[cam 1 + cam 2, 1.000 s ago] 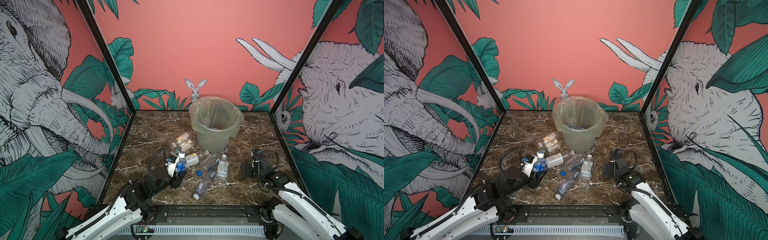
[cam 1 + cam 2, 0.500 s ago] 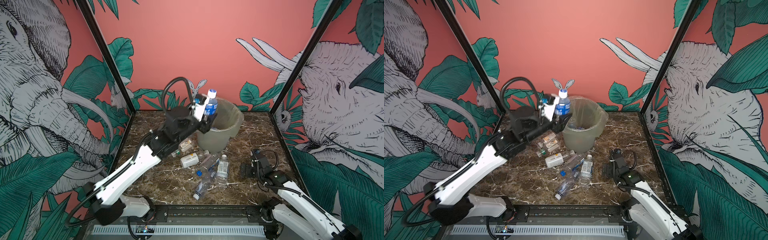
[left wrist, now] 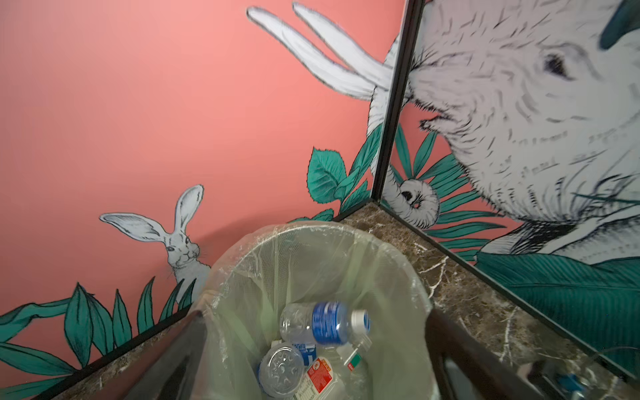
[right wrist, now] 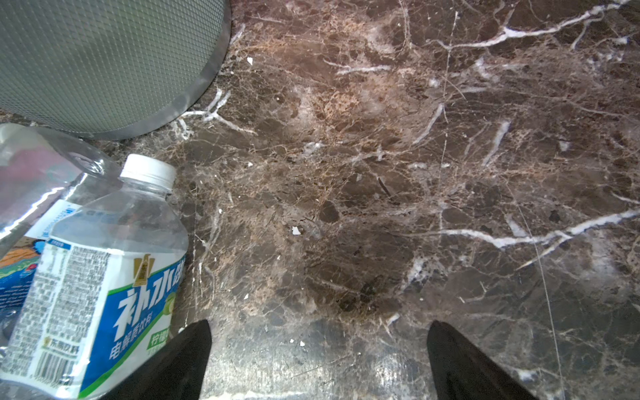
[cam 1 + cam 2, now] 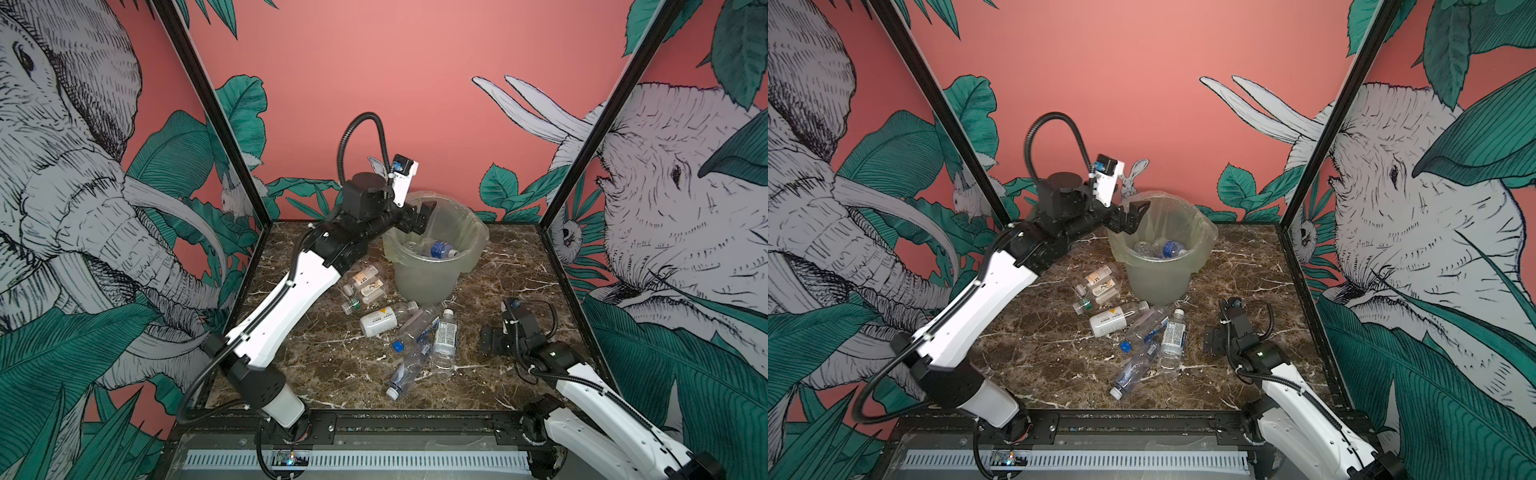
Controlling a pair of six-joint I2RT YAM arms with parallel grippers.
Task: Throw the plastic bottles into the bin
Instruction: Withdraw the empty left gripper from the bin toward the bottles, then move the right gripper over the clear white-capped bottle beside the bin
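My left gripper [image 5: 420, 217] [image 5: 1130, 217] [image 3: 317, 313] hangs open over the near-left rim of the bin [image 5: 432, 282] [image 5: 1158, 282] [image 3: 381, 263], holding nothing. Below it a blue-labelled bottle [image 3: 325, 323] [image 5: 440, 250] lies on top of other plastic bottles inside the bin. Several more plastic bottles lie on the marble in front of the bin, among them a white-labelled one [image 5: 384, 318] and a white-capped one [image 5: 445, 336] [image 4: 104, 259]. My right gripper [image 5: 492, 340] [image 5: 1214, 338] [image 4: 318, 332] sits low and open just right of that white-capped bottle, with bare marble between its fingers.
The marble table [image 5: 324, 357] is boxed in by printed walls with black corner posts [image 5: 216, 112]. A black rail [image 5: 374, 419] runs along the front edge. The left arm [image 5: 291, 303] stretches diagonally above the left part of the bottle pile.
The left arm rose from the pile to the bin carrying the blue-labelled bottle, then opened; the bottle now lies inside the bin. The right arm has stayed put.
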